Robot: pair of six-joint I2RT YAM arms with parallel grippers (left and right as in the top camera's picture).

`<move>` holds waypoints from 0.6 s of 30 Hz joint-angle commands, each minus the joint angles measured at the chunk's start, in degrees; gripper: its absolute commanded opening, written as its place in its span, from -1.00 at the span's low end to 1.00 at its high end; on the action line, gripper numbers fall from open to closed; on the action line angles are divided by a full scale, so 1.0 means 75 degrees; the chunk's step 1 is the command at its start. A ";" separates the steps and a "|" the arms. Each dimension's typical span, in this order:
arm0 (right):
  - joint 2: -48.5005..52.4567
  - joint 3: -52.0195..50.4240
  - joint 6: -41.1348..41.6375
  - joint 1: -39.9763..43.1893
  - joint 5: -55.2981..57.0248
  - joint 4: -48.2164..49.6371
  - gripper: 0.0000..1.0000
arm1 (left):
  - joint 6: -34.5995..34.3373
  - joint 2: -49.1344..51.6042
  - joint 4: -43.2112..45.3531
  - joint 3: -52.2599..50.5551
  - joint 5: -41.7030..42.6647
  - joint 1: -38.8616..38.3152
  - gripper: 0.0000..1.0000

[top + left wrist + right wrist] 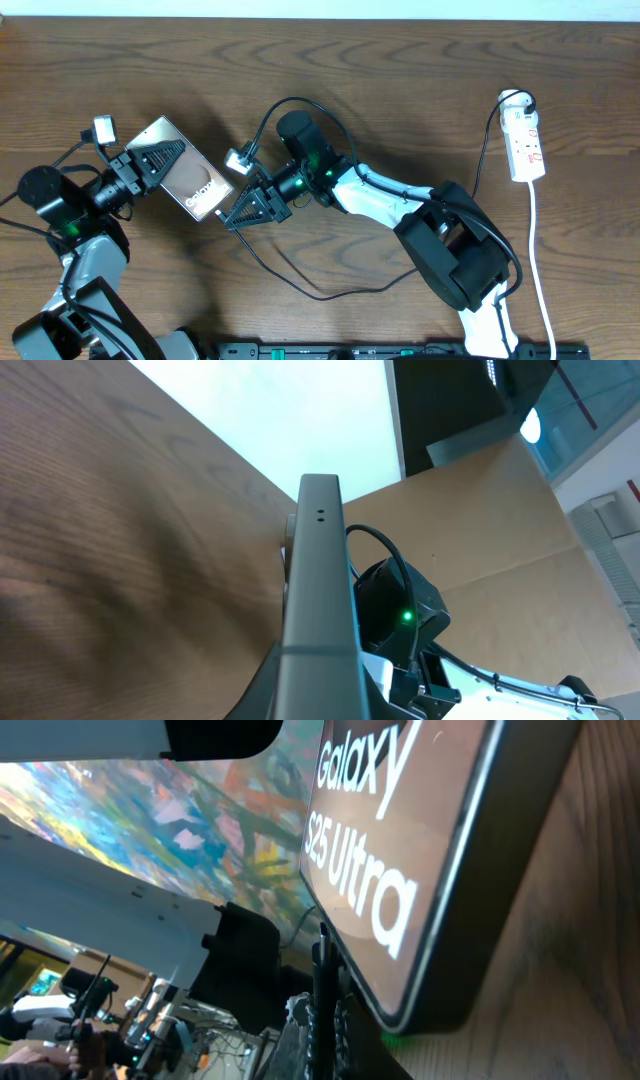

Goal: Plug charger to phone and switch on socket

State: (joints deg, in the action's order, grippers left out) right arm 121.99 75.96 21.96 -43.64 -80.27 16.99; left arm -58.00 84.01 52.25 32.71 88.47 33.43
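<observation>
The phone point(190, 180) is tilted up off the table, and my left gripper point(165, 158) is shut on its upper end. In the left wrist view I see the phone's grey edge point(318, 590) running straight away from my left gripper point(315, 705). My right gripper point(236, 212) is shut on the charger point(330, 294), right at the phone's lower end. The right wrist view shows the thin black charger point(322, 970) pinched in my right gripper point(325, 1030), just beside the "Galaxy S25 Ultra" phone face point(400, 840). Its plug tip is visible in the overhead view. The white socket point(526, 140) lies at the far right.
The charger's black cable loops over the table in front of the right arm and rises to the plug at the socket's top end point(516, 100). A white cord point(540, 260) runs from the socket toward the front edge. The right arm's wrist point(400, 610) shows a green light.
</observation>
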 commanded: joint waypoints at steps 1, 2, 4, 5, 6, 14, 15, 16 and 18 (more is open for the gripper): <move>0.0020 0.0015 0.0047 0.0070 -0.0023 0.0015 -0.97 | 0.0131 0.0000 0.0041 0.0070 0.0213 0.0017 -0.86; 0.0020 0.0015 0.0044 0.0070 -0.0020 0.0015 -0.97 | 0.0131 0.0000 0.0041 0.0070 0.0213 0.0017 -0.86; 0.0020 0.0015 0.0044 0.0070 -0.0023 0.0015 -0.97 | 0.0131 0.0000 0.0041 0.0070 0.0213 0.0015 -0.85; 0.0020 0.0015 0.0044 0.0070 -0.0023 0.0015 -0.97 | 0.0131 0.0000 0.0041 0.0070 0.0213 0.0006 -0.86; 0.0020 0.0015 0.0044 0.0070 -0.0023 0.0015 -0.97 | 0.0131 0.0000 0.0041 0.0070 0.0213 -0.0003 -0.86; 0.0020 0.0015 0.0047 0.0076 -0.0029 0.0015 -0.97 | 0.0163 0.0000 0.0041 0.0067 0.0213 -0.0143 -0.86; 0.0020 0.0015 0.0047 0.0076 -0.0029 0.0015 -0.97 | 0.0166 0.0000 0.0044 0.0067 0.0213 -0.0154 -0.86; 0.0020 0.0015 0.0047 0.0076 -0.0029 0.0015 -0.97 | 0.0166 0.0000 0.0044 0.0070 0.0213 -0.0154 -0.86; 0.0020 0.0015 0.0047 0.0076 -0.0029 0.0015 -0.97 | 0.0192 0.0000 0.0044 0.0070 0.0213 -0.0154 -0.85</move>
State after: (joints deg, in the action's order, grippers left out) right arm 121.99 75.96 21.96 -43.31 -80.09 16.99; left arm -57.98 84.01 52.27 32.71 88.62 32.45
